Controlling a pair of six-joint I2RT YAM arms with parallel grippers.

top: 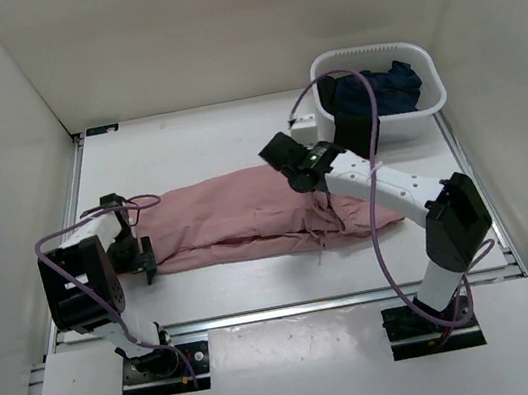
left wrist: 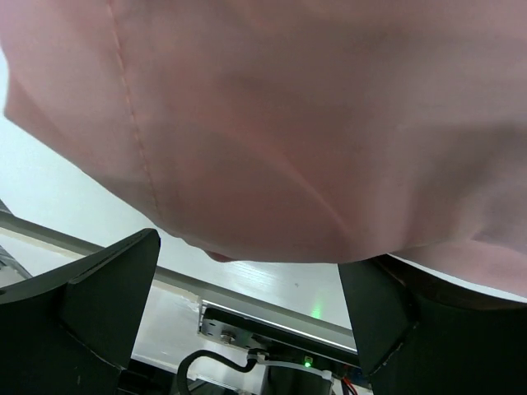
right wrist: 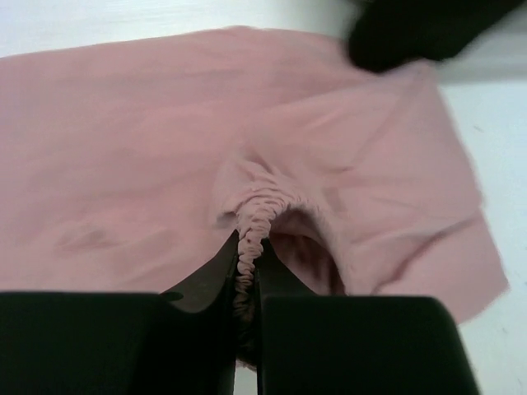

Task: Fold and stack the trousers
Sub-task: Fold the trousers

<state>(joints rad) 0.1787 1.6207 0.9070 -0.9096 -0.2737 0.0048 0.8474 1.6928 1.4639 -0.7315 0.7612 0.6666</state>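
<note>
At the near left, the left claw (top: 139, 247) is seen at the leg end of the trousers (top: 237, 217). In its wrist view the left claw (left wrist: 247, 251) is held wide apart, with nothing pinched between its fingers (left wrist: 107, 288). The pink cloth (left wrist: 288, 123) is spread across the upper part of that view, just beyond the fingertips.

The trousers are laid lengthwise across the middle of the white tabletop (top: 205, 146), legs to the left and waist to the right. A thin drawstring is trailed toward the near edge.

Farther in, the right claw (top: 296, 174) is raised above the tabletop, holding up the waist end. In its wrist view the right claw (right wrist: 247, 255) is clamped on the gathered elastic waistband, which is bunched up between the two dark fingers (right wrist: 206, 280).

At the far right corner, a white basket (top: 432, 78) is set on the tabletop, close behind the trousers. A dark navy garment (top: 388, 90) is heaped inside it.
</note>
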